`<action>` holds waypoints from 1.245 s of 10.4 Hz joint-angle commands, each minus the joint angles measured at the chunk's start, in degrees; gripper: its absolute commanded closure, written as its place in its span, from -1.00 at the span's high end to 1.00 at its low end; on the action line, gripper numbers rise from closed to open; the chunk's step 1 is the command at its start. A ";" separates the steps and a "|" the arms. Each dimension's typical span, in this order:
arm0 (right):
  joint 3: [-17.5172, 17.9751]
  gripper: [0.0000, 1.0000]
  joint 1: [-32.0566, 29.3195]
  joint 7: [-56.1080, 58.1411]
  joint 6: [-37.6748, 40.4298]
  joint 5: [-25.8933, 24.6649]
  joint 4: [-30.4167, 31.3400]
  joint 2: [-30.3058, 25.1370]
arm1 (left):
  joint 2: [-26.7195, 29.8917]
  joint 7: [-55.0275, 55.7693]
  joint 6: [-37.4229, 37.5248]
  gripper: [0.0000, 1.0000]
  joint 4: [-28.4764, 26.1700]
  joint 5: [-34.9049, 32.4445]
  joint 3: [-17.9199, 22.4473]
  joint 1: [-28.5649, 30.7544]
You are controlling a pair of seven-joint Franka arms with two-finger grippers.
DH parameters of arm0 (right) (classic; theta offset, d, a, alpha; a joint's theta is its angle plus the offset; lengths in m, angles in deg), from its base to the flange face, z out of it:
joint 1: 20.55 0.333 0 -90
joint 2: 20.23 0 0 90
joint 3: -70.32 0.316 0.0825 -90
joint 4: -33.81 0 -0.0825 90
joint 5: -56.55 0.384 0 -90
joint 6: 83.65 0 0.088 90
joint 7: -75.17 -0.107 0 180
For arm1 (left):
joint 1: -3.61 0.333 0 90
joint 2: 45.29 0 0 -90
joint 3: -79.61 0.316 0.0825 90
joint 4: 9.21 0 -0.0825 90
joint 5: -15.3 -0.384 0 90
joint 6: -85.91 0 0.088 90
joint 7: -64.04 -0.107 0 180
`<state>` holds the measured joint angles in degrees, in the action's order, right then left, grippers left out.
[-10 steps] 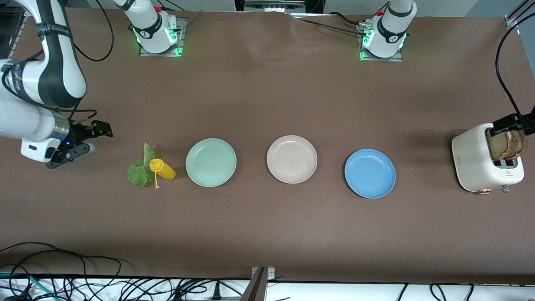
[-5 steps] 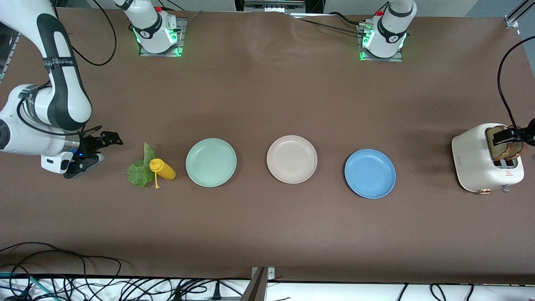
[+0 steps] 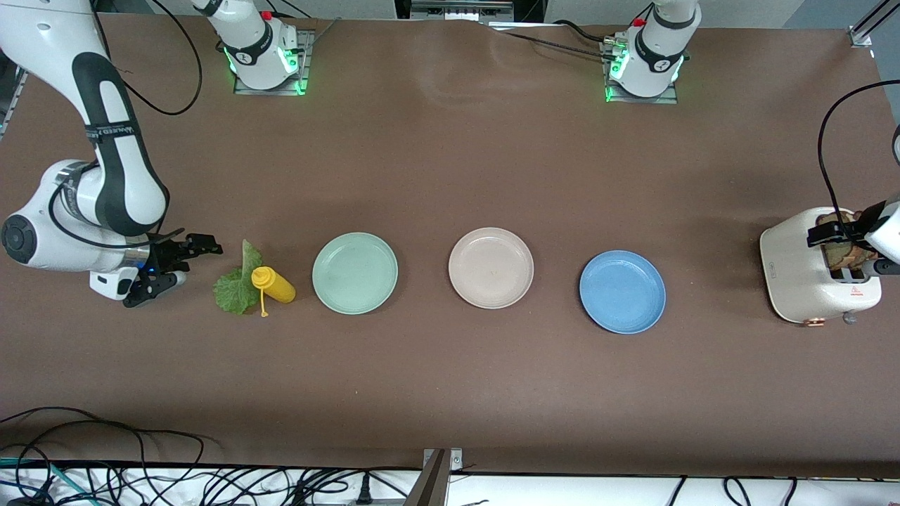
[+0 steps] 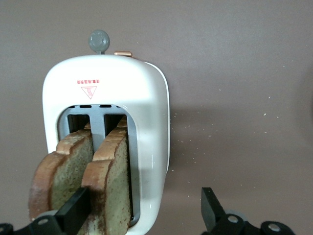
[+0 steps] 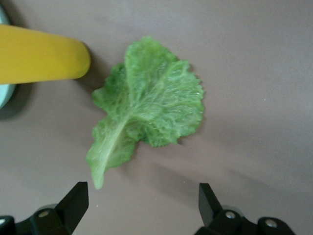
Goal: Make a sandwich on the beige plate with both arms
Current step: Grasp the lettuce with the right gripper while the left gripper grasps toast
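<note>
Sandwich parts lie at the two ends of the table (image 3: pixel 450 176), nothing yet on the beige plate (image 3: pixel 491 268), which sits between the mint-green plate (image 3: pixel 355 273) and the blue plate (image 3: pixel 622 292). At the left arm's end a white toaster (image 3: pixel 801 274) holds two bread slices (image 4: pixel 83 176) upright in its slots; the left hand (image 4: pixel 146 215) is over them with fingers spread wide, one finger against the nearer slice's crust, nothing gripped. At the right arm's end the right hand (image 3: pixel 176 261) sits low, just beside the lettuce leaf (image 5: pixel 146 107), fingers wide apart and empty. A yellow squeeze bottle (image 3: pixel 274 284) stands near the leaf. I judge the bread light, fairly stiff, crumbly: pinch one slice across its faces near the top crust. The leaf looks limp and easily torn, best taken at its pale rib.
</note>
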<state>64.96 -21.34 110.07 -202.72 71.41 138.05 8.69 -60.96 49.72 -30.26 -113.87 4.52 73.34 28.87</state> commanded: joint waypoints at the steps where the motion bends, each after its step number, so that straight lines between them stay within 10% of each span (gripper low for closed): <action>1: 0.52 1.00 -0.01 -5.53 -1.16 1.14 -0.88 1.67 | 1.69 -0.89 0.24 1.00 -1.16 -2.48 -0.94 0.75; 9: 0.70 1.00 1.93 -26.88 -2.74 0.96 -2.55 5.27 | 0.47 -0.97 0.24 0.97 -0.72 -4.24 -0.76 2.24; 13: 0.70 1.00 2.45 -31.11 -2.92 0.70 -4.66 7.29 | -2.00 -0.79 0.59 -0.80 -0.63 -4.33 -0.76 2.16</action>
<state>65.67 -19.39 81.15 -205.89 71.56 135.69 14.31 -62.95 49.26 -29.98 -114.63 2.16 73.17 30.58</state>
